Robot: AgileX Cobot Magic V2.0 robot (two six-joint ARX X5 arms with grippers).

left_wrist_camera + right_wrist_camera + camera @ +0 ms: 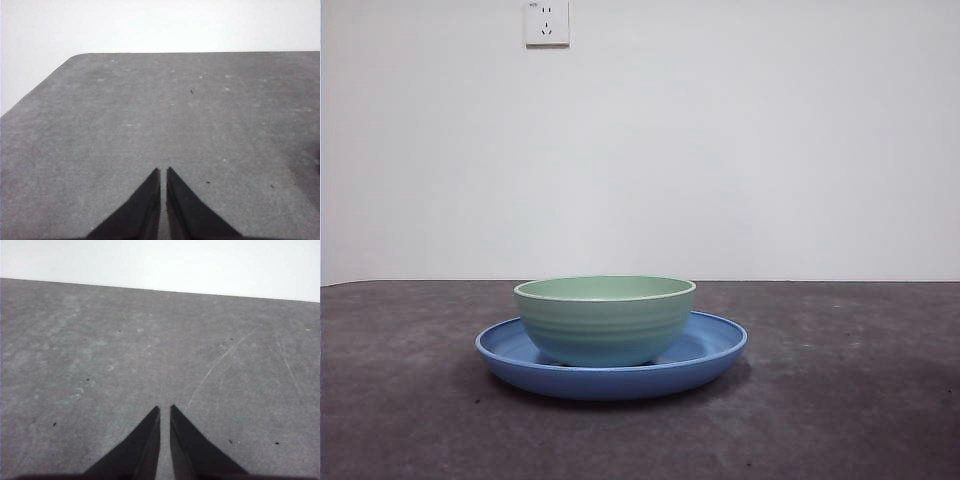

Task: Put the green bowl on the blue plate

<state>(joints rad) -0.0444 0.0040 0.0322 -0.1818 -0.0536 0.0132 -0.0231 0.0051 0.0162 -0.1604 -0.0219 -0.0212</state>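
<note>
While both arms wait out of the front view, nothing but bare table under either wrist camera. Left gripper [163, 170]: jaws clenched to a hairline slit, grasping nothing, hanging over plain grey table [150, 115]. Right gripper [165, 407]: same story, jaws pinched together, empty, over scratched grey surface. Near the table's middle, just left of centre: blue plate [705, 358] flat on the tabletop, rim sloping up all round. Sitting upright inside it, green bowl [605, 322], base down on the plate's floor, plate rim showing on both sides. Farther back, white wall [770, 150] with a socket [547, 22] high up.
</note>
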